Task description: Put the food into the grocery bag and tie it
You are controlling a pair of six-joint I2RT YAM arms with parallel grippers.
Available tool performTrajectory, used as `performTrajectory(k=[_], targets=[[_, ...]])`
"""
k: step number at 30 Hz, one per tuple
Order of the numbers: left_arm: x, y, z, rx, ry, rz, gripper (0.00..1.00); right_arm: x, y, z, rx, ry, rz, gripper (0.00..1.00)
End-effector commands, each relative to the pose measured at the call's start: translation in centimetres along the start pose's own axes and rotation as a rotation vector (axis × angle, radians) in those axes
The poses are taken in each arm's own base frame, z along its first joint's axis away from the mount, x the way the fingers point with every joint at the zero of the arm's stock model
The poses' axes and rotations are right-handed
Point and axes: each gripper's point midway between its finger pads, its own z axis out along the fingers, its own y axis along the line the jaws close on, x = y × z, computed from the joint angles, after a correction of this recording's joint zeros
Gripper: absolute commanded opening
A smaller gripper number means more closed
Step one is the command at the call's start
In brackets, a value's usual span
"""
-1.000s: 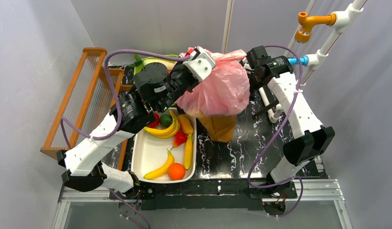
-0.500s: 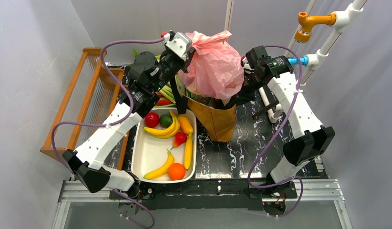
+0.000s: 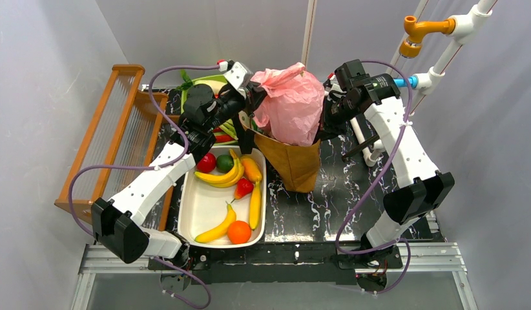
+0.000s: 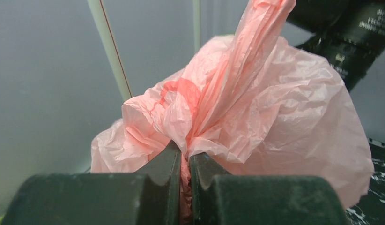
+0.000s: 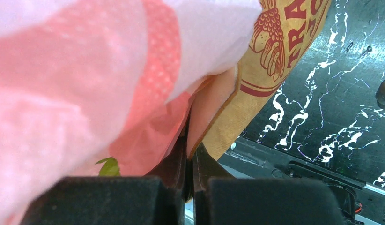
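top external view. grocery bag (image 3: pixel 290 103): pink, crumpled, bunched between the two arms, its lower part resting in the mouth of an upright brown paper bag (image 3: pixel 296 165). left gripper (image 3: pixel 252 97): at the bag's left side, touching the plastic. right gripper (image 3: pixel 324 115): at the bag's right side, against it. food (image 3: pixel 219 177): bananas, an orange, red and green pieces, lying in a white tray (image 3: pixel 201 205) to the left of the paper bag, with more food behind the tray, apart from the pink bag. wooden rack (image 3: pixel 101 148): at the far left. black marbled table (image 3: pixel 327 200): under everything.

left wrist view. left gripper (image 4: pixel 185 158): fingers pressed together with a twisted fold of the grocery bag (image 4: pixel 265 117) pinched between them; a strip of plastic rises above.

right wrist view. right gripper (image 5: pixel 188 154): fingers closed tight on the rim of the brown paper bag. pink film of the grocery bag (image 5: pixel 87 93) runs down to the same spot; whether it is pinched too cannot be told.
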Motion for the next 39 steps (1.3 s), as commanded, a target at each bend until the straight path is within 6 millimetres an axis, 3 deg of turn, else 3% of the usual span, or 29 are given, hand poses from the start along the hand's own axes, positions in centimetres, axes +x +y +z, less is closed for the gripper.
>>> performTrajectory(k=[1,6,12,18,30,35,39], targets=[[1.3,-2.3,-1.8,0.092,0.063,-0.03,0.0,-0.1,1.0,-1.3,-0.028,-0.013,-0.006,0.01],[3.7,-2.2,-3.2,0.068,0.153,-0.024,0.0,-0.3,1.5,-1.7,-0.042,-0.02,-0.006,0.01],[7.6,-4.3,-3.4,0.167,0.329,0.061,0.0,-0.2,1.9,-1.8,-0.062,-0.012,-0.004,0.01],[11.3,-6.7,-3.2,0.256,0.457,0.106,0.0,-0.2,2.0,-1.6,-0.07,0.002,-0.002,0.01],[18.3,-9.1,-2.0,0.383,0.704,0.106,0.0,-0.3,2.9,-2.2,-0.102,0.008,-0.008,0.01],[21.2,-10.6,-3.3,0.476,0.821,0.119,0.0,-0.3,3.3,-2.3,-0.12,0.012,-0.007,0.01],[23.3,-11.2,-5.7,0.509,0.912,0.136,0.0,-0.4,3.6,-2.6,-0.129,0.008,-0.008,0.01]])
